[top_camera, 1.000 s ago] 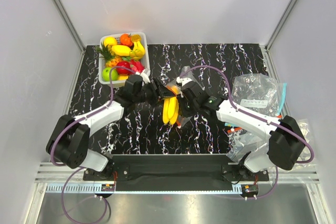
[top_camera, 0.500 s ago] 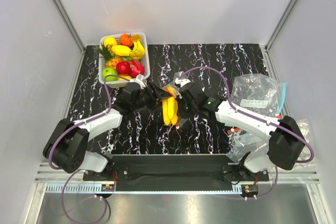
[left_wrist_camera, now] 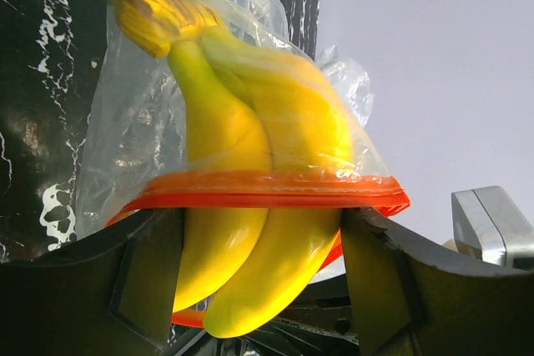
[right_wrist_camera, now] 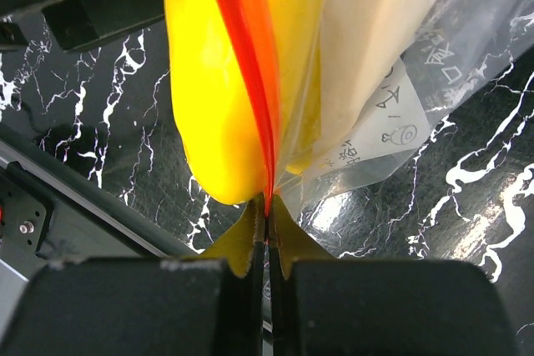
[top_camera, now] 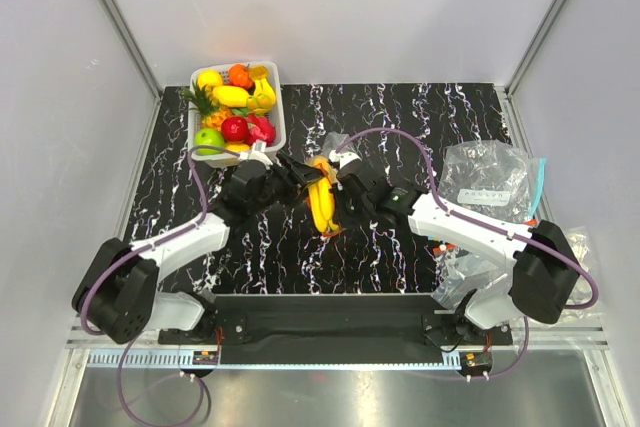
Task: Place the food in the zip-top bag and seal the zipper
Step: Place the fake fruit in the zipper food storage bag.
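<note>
A yellow banana bunch (left_wrist_camera: 250, 147) sits stem-first in the clear zip-top bag (left_wrist_camera: 125, 122); its tips stick out past the orange-red zipper (left_wrist_camera: 267, 189). My left gripper (left_wrist_camera: 260, 223) has a finger against each side of the protruding bananas and holds them. My right gripper (right_wrist_camera: 268, 214) is shut on the zipper strip (right_wrist_camera: 250, 64) at the bag's mouth, beside the bananas (right_wrist_camera: 209, 122). From above, the bananas (top_camera: 322, 205) hang between the left gripper (top_camera: 298, 183) and the right gripper (top_camera: 342, 187) at mid-table. A red apple (top_camera: 234, 128), a green apple (top_camera: 209, 139) and a yellow fruit (top_camera: 231, 96) lie in the basket.
A white basket (top_camera: 279, 112) with several toy fruits stands at the back left. More clear bags (top_camera: 487, 179), one with a teal-blue strip (top_camera: 541, 179), lie at the right edge. White walls enclose the black marbled table (top_camera: 400, 117).
The left arm's elbow has swung toward the near left. The bananas and bag have shifted slightly toward the back, and the right gripper has moved a little left with the zipper.
</note>
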Robot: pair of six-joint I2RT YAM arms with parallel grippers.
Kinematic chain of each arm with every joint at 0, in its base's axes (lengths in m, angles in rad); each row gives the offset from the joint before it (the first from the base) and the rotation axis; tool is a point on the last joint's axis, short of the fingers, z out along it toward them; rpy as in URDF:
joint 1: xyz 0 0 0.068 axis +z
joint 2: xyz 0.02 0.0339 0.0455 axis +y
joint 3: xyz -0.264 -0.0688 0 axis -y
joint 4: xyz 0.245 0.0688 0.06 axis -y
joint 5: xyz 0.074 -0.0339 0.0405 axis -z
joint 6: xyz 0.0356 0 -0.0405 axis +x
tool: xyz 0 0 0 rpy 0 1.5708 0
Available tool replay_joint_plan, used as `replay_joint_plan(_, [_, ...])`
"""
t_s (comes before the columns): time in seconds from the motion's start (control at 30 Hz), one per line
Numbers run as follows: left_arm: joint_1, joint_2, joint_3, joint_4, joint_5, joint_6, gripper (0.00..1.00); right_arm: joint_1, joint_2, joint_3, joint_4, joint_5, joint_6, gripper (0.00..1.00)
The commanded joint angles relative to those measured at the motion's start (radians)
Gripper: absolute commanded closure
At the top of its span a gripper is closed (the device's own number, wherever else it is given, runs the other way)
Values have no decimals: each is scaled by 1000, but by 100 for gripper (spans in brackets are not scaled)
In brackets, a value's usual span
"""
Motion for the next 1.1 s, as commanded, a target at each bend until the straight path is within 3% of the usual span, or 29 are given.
replay_joint_plan(0.0, [-11, -65, -18, 94, -141, -9, 63, 20, 8, 48, -20, 7, 13, 100])
replay_joint_plan(0.17, [-10, -59, 67, -63, -113, 27, 60, 20, -7, 58, -26, -37, -24, 100])
replay_joint_plan(0.3, [-20, -39, 153, -194, -133, 25, 64, 20, -35, 65, -43, -41, -39, 100])
replay_joint_plan(0.73, [-19, -39, 3, 108, -21, -226, 63, 21, -52, 26, -37, -27, -48, 100])
replay_joint_plan(0.93, [-11, -37, -14, 137, -1, -271, 63, 20, -61, 19, -37, -18, -54, 100])
replay_joint_plan(1.07, [-13, -60, 37, -4, -96, -173, 63, 20, -75, 19, -34, -30, -56, 100])
